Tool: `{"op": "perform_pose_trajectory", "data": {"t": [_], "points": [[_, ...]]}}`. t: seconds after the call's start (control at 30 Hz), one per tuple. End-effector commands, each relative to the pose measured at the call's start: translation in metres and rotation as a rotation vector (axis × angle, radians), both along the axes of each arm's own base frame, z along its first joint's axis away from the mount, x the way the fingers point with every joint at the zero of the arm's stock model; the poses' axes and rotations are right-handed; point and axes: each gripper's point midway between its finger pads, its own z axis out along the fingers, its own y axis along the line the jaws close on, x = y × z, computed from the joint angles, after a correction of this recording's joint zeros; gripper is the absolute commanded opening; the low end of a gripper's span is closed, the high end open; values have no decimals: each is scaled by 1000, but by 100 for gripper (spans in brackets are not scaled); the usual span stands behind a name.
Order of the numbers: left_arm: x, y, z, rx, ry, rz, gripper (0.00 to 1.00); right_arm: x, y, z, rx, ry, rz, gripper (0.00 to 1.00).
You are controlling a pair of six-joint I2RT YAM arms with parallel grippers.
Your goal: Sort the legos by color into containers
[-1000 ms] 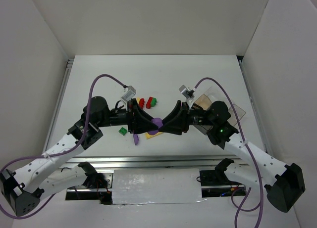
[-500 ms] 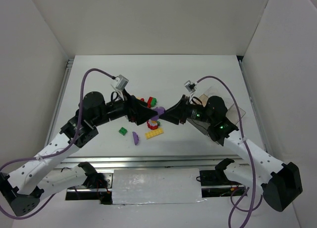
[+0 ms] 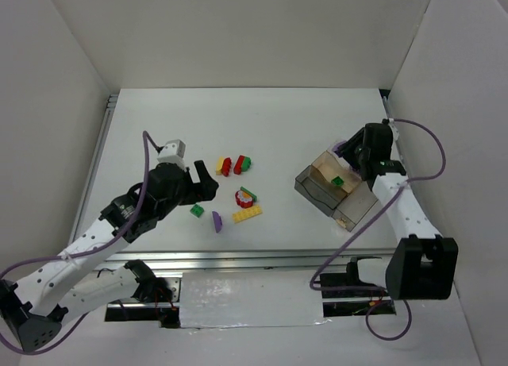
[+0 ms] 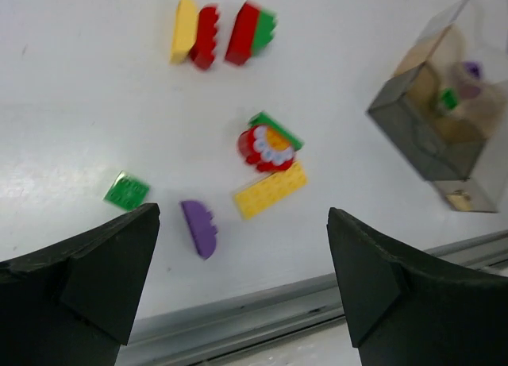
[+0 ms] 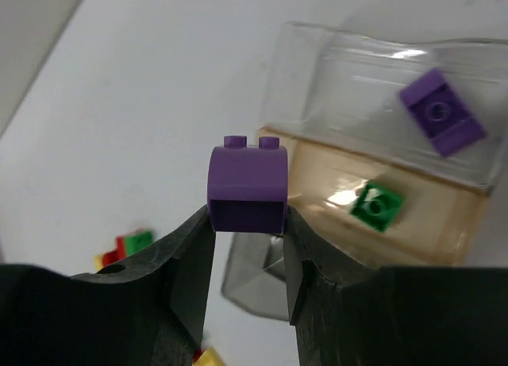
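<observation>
My right gripper [image 5: 246, 220] is shut on a purple arched brick [image 5: 246, 186] and holds it over the smoky clear organizer box [image 5: 357, 44]. One compartment holds a purple brick [image 5: 441, 112], the one beside it a green brick [image 5: 377, 206]. From above, this gripper [image 3: 348, 153] hangs at the box's [image 3: 316, 193] far edge. My left gripper [image 4: 242, 217] is open and empty above loose legos: a purple half-round [image 4: 198, 227], a yellow plate [image 4: 270, 190], a red round piece [image 4: 266, 146] and a small green brick [image 4: 126, 190].
Farther back lie a yellow-and-red pair [image 4: 194, 36] and a red-and-green pair [image 4: 250, 32]. The metal rail [image 3: 238, 259] runs along the table's near edge, close to the purple half-round. White walls enclose the table on three sides.
Both arms have drawn apart from the middle. My left gripper opened and pulled back to the left. My right gripper carried the purple brick right, over the box.
</observation>
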Motion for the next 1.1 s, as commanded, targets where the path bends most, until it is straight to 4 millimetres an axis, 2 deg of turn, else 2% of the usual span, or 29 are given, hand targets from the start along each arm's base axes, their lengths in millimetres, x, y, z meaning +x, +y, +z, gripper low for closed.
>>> {"op": "perform_pose_trajectory", "data": {"t": [0.0, 0.03, 0.17, 0.23, 0.3, 0.37, 0.43, 0.5, 0.53, 0.57, 0.6, 0.63, 0.7, 0.73, 0.8, 0.83, 0.87, 0.9, 0.93, 0.97, 1.0, 1.03, 1.07], "points": [[-5, 13, -30, 48, 74, 58, 100, 13, -43, 2, -91, 69, -137, 0], [-7, 13, -36, 55, 88, 53, 100, 19, -51, 7, -106, 69, -167, 0], [-10, 11, -56, 83, 135, 38, 100, 32, -69, -12, -104, 124, -210, 0], [-10, 8, -61, 86, 144, 21, 100, 41, -71, -30, -99, 172, -207, 6], [-10, 8, -62, 88, 140, 14, 100, 46, -71, -35, -94, 186, -199, 10], [-11, 7, -62, 89, 137, 5, 100, 50, -70, -40, -89, 192, -191, 22], [-11, 8, -63, 99, 138, 7, 99, 52, -69, -40, -83, 190, -184, 25], [-12, 9, -65, 104, 142, 7, 99, 53, -67, -40, -73, 178, -181, 65], [-12, 11, -67, 109, 142, 12, 99, 53, -67, -41, -70, 181, -185, 78], [-11, 11, -68, 112, 142, 13, 100, 54, -67, -41, -70, 184, -183, 85], [-11, 11, -68, 111, 138, 11, 99, 54, -65, -39, -65, 182, -173, 87], [-10, 10, -76, 131, 157, 10, 100, 54, -64, -36, -67, 179, -169, 92], [-7, 9, -81, 145, 166, 14, 99, 52, -62, -28, -68, 159, -165, 96], [-7, 10, -83, 152, 173, 18, 99, 50, -61, -18, -70, 133, -162, 97], [-5, 10, -87, 162, 179, 22, 100, 46, -46, -9, -68, 117, -117, 97], [-5, 9, -87, 163, 180, 20, 100, 42, -35, 4, -91, 80, -67, 97], [-4, 8, -89, 166, 188, 18, 99, 38, -23, 9, -103, 71, -35, 97], [-3, 6, -90, 162, 187, 14, 100, 31, 8, 10, -123, 78, 42, 97], [-3, 4, -91, 161, 192, 11, 99, 25, 16, 18, -166, 58, 53, 97], [-3, 2, -96, 162, 210, 4, 99, 18, 27, 17, -184, 62, 78, 97], [-3, 1, -98, 164, 218, 6, 99, 8, 50, 22, -196, 42, 136, 98], [-3, 2, -102, 170, 231, 15, 99, 2, 64, 22, -197, 38, 172, 98], [-2, 2, -108, 180, 254, 29, 99, -7, 73, 15, -202, 51, 203, 98]]}}
